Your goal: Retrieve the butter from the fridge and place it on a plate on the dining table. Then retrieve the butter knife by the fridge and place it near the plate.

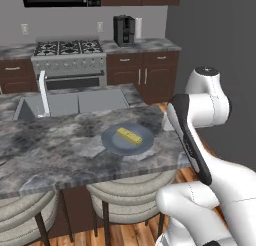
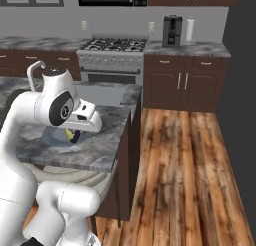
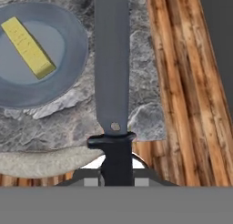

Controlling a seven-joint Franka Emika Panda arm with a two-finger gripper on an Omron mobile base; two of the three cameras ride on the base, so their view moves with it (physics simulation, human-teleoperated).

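Note:
The pale-yellow butter [image 1: 129, 136] lies on the round blue-grey plate [image 1: 112, 142] near the right end of the dining table [image 1: 50, 150]. In the hand view, my gripper [image 3: 117, 175] is shut on the dark handle of the butter knife [image 3: 111, 59]. Its grey blade points out over the stone top just right of the plate [image 3: 68, 77], above the table's corner. The butter [image 3: 28, 46] sits diagonally on the plate. From the right base view my hand [image 2: 85, 117] hovers beside the plate [image 2: 52, 138] and hides the back part of it.
An inset sink [image 1: 70, 102] with a white faucet [image 1: 44, 92] lies behind the plate. Round beige stools [image 1: 127, 182] stand under the table's near edge. Wooden floor [image 2: 190, 165] opens to the right of the table. A stove [image 1: 69, 60] and dark cabinets line the back wall.

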